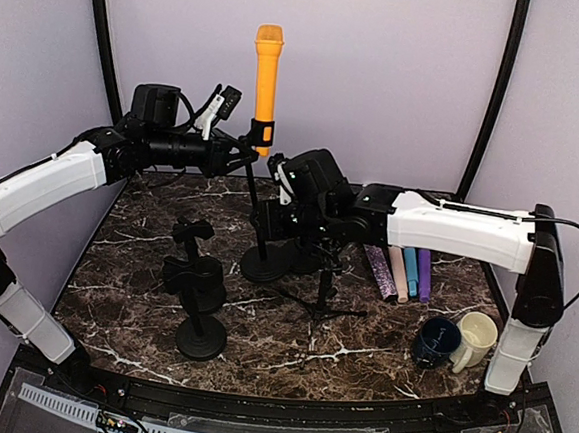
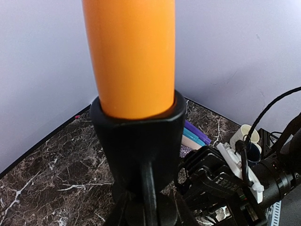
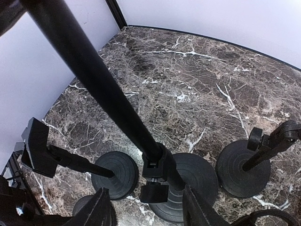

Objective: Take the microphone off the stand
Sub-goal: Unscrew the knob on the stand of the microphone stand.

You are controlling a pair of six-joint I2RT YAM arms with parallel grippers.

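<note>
**Microphone seated in clip, stand flanked by both arms**

Orange microphone (image 1: 267, 69) is seen upright toward the back of the table (image 1: 135, 265). Its lower end is seated in the black clip (image 1: 263, 134) at the top of the stand (image 1: 262, 214), so it is judged not yet removed.

The step in hand is judged to be the bracing of the stand ahead of the pull. This would be done best if the pole were clamped firmly low down, so that the base is neither dragged nor tipped. The orange body should then be taken above the clip and drawn straight along its own axis rather than levered sideways.

The left arm is stretched out nearly level from the left, and the left gripper (image 1: 239, 155) is placed just below the clip, at the neck. It is closed there. The right arm is reached across from the right and angled downward. The right gripper (image 3: 146, 205) is set around the middle of the pole, with its fingers (image 3: 101, 212) held apart, the pole between them and no contact seen.
</note>
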